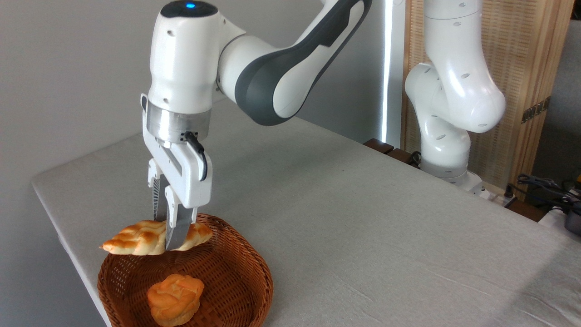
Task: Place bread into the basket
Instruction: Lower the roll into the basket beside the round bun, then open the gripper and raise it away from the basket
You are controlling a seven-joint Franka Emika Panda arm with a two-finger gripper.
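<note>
Gripper (pixel 169 231): closed on the bread, gripped mid-length.
Bread (pixel 136 238): held level above the basket's rear-left rim, not touching it.
Basket (pixel 261 265): on the table (pixel 363 218); 1 orange bun (pixel 175 299) inside, front.

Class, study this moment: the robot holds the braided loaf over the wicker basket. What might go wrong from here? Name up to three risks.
1. The gripper pinches the bread near its middle; its left tip overhangs the rim of the basket, so it may land across the rim.
2. The small orange bun already lies inside; the loaf might drop onto it and tilt.
3. The basket sits at the edge of the table; a push could shift it off.
</note>
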